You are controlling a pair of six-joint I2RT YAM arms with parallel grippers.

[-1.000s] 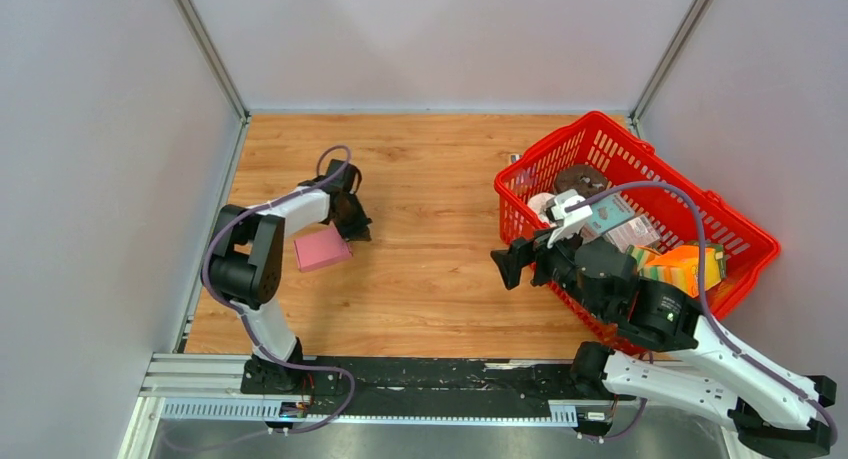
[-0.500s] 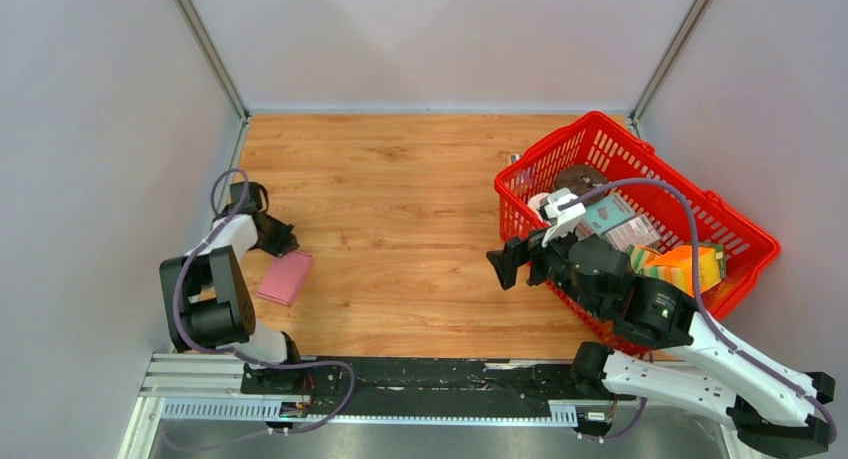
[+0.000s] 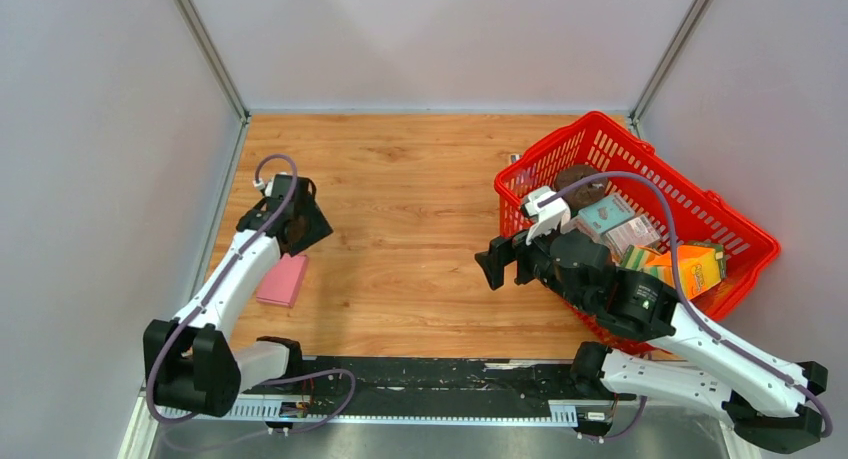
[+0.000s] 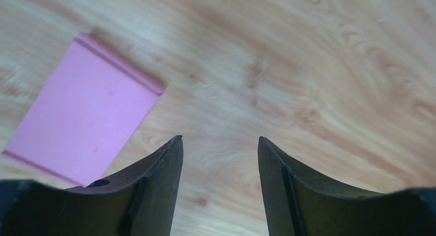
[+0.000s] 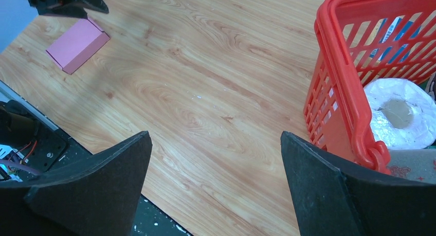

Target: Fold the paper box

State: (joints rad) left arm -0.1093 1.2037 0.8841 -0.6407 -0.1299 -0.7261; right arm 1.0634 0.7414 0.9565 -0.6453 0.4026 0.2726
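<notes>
Step check: the paper box reads as a compact pink rectangle lying flat on the tabletop, at about 8 o'clock of the board in the top view. I see no loose tabs or flaps sticking out. One short edge shows a raised lip in the left wrist view. My read is that folding is essentially finished and this is the set-down / let-go stage.

Left hand hovers just off the box, at 12 o'clock from it in the top view. From its own camera the jaws are parted with bare wood between them. It grips nothing and isn't touching the box, which sits at 10 o'clock of the fingers.

Right hand is spread wide and empty, hanging over the tabletop at 9 o'clock of the red basket, well apart from the box.

Next move, as I judge it: either pull the left arm back clear, or, if that lip edge isn't seated, come back down and press it flat. Pressing would need the hand re-centred over the box first. The card is thin and would likely skate on the wood if nudged from the side.
</notes>
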